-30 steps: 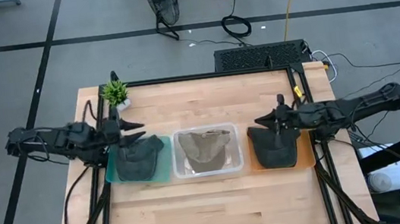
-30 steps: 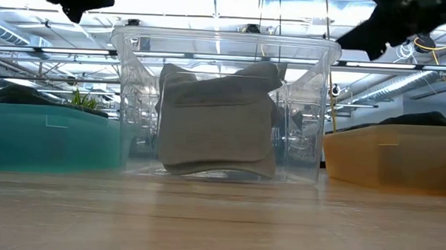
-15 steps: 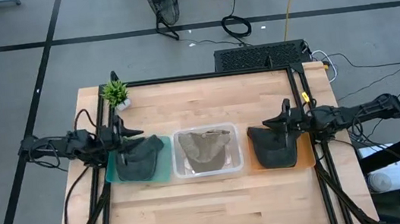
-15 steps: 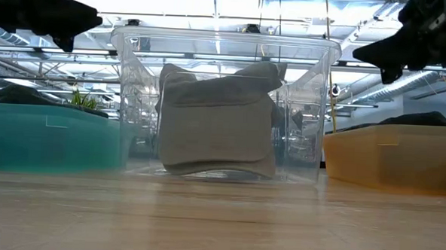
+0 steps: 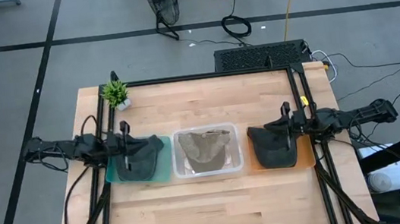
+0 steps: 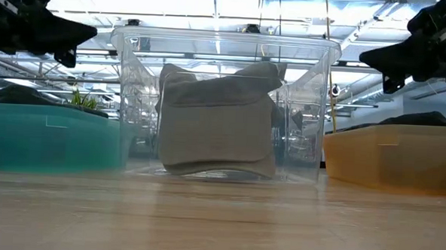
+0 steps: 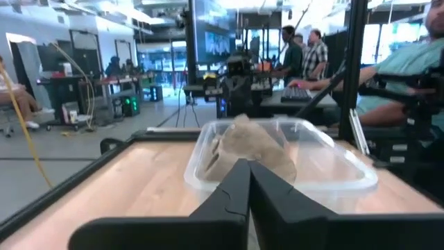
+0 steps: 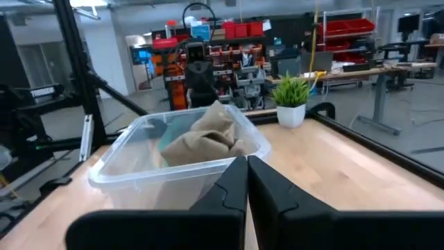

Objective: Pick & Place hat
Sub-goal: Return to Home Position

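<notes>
- Both end effectors are seen pinched shut with nothing between the fingers: the left end effector point(image 7: 248, 169) is over the teal bin point(image 5: 165, 173) at the left of the surface point(image 5: 212, 210), the right end effector point(image 8: 246, 165) over the orange bin point(image 5: 307, 158) at the right.
- The task's things are placed: the brown cap point(image 5: 205, 150) stands in the transparent bin point(image 5: 180, 173) in the middle, a dark cap point(image 5: 144, 158) lies in the teal bin, and the black cap point(image 5: 272, 149) lies in the orange bin.
- If an arm were dropped on the way home, a cap or a bin rim could be snagged by the fingers and a light bin dragged along.
- The brown cap is propped tall against the bin walls. It could be slumped or tipped by a knock to that bin.
- From above, the dark fingers are hard to separate from the dark caps beneath, so the clearance cannot be judged there. In the low view both are shown above the rims.
- In the low view the two outer caps are mostly hidden by their bin walls.
- People point(image 7: 302, 48) beyond the surface are too blurred to be read.
</notes>
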Available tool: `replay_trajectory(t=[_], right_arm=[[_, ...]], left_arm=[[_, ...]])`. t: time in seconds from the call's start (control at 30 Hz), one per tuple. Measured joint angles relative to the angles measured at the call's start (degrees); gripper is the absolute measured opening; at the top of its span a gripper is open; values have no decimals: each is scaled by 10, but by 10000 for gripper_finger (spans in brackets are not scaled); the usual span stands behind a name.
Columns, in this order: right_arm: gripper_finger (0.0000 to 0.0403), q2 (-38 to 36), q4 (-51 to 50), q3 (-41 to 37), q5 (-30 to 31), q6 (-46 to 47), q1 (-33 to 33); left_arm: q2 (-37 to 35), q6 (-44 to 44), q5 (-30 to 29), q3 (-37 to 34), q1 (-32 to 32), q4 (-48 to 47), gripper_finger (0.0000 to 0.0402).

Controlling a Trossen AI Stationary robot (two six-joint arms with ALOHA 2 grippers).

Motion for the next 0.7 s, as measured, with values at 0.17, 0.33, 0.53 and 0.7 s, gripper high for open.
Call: replay_trajectory(t=[0.17, 0.33, 0.53, 0.7], right_arm=[[0, 0, -20, -1, -27, -6, 0], [0, 1, -23, -1, -26, -14, 0], [0, 1, -20, -14, -25, -22, 0], [0, 7, -23, -13, -25, -25, 0]], left_arm=[[0, -10, 1, 1, 0, -28, 4], [0, 1, 29, 1, 0, -17, 5], [0, 10, 42, 1, 0, -19, 9], [0, 16, 44, 1, 0, -19, 4]])
